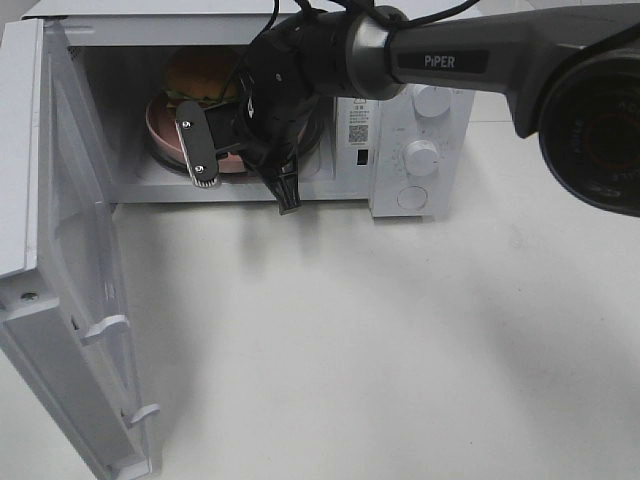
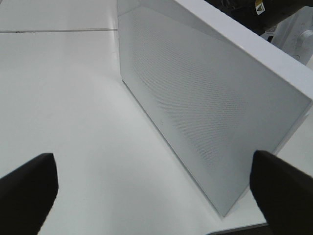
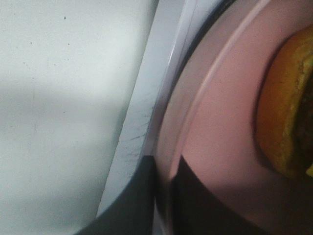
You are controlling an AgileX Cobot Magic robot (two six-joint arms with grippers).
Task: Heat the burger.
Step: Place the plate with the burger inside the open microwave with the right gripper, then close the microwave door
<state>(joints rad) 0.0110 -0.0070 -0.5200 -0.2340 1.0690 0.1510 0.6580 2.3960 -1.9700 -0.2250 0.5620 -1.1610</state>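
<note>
Right hand (image 3: 164,196) pinches the pink plate (image 3: 220,122) at its rim inside the microwave (image 1: 395,165); burger (image 1: 200,75) stands upright, bun up. Left hand (image 2: 155,188) gapes wide, empty.

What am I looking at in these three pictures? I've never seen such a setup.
This is a robot with two arms, each ending in a two-fingered gripper. One picture looks down from a high camera; the other two come from cameras on the wrists. On the white table stands a white microwave oven with its door swung open. Inside sits a round pink plate carrying a tall burger with a golden-brown bun. The right gripper is shut on the plate's rim. The left gripper is open and empty, facing the door's mesh panel.
</note>
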